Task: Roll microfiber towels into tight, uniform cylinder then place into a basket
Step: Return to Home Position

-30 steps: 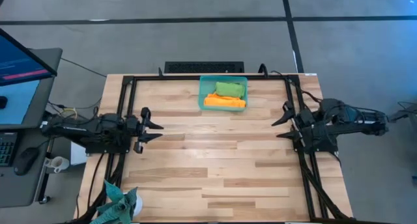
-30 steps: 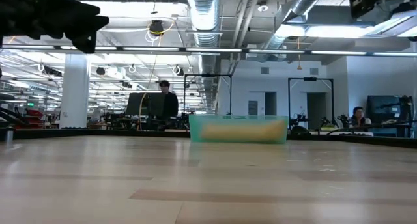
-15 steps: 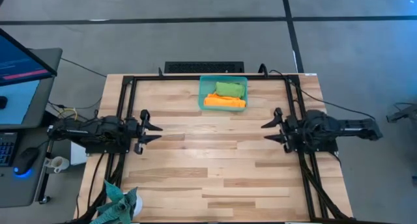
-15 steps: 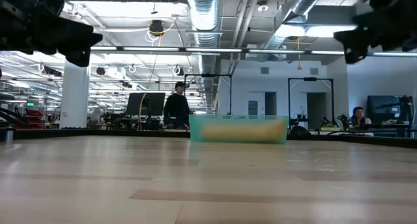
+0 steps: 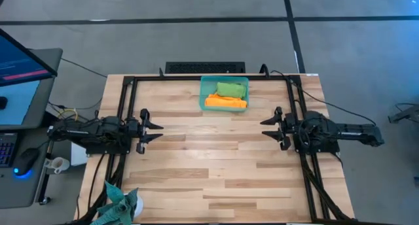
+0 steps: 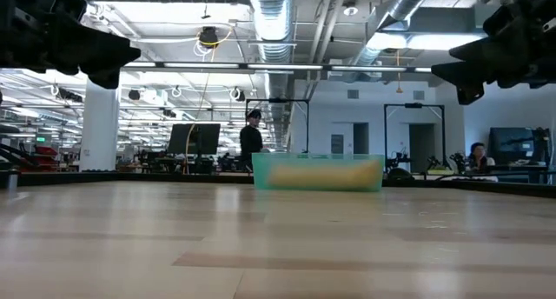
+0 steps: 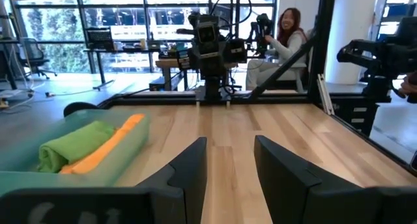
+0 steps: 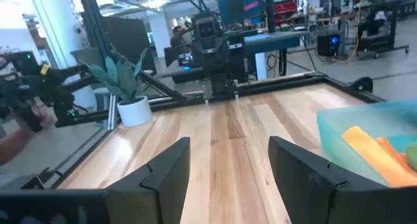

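My tabletop [image 5: 216, 173] has open wood stretching from side to side between my two arms. The basket [image 5: 224, 78] sits mid-way along its far edge, well apart from both pincers. Inside, the green towel [image 5: 230, 89] lies touching the orange towel [image 5: 226, 103]. From table height both blur behind the basket wall. My left pincer [image 5: 159, 131] and right pincer [image 5: 264, 128] hang near opposite side edges, each partly open and holding nothing.

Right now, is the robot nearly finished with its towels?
Looks finished. The green towel and orange towel lie rolled inside the basket. The left claw and right claw hang open and empty at the sides of the table. I see no more towels waiting.
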Motion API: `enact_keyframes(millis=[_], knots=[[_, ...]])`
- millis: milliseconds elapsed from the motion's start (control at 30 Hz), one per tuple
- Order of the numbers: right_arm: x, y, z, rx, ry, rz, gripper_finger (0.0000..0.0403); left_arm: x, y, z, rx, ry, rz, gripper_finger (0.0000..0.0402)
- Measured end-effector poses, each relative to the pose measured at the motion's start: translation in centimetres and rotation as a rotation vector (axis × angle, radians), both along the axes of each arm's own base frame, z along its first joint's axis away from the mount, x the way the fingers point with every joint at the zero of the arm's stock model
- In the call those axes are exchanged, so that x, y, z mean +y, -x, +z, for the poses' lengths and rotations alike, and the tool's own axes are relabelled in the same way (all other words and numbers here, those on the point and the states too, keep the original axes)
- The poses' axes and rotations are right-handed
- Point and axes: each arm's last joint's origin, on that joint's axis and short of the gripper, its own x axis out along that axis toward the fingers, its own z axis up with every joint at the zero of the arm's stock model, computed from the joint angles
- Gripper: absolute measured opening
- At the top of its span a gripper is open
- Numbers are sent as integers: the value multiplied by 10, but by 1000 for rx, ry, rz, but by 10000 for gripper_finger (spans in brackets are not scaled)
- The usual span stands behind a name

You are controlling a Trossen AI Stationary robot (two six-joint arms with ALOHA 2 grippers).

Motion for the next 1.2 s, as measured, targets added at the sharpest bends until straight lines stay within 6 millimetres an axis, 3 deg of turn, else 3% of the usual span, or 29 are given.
enact_keyframes(millis=[1200], knots=[[0, 0, 0, 3, -40, 2, 228, 0, 0, -1, 5, -45, -2, 118]])
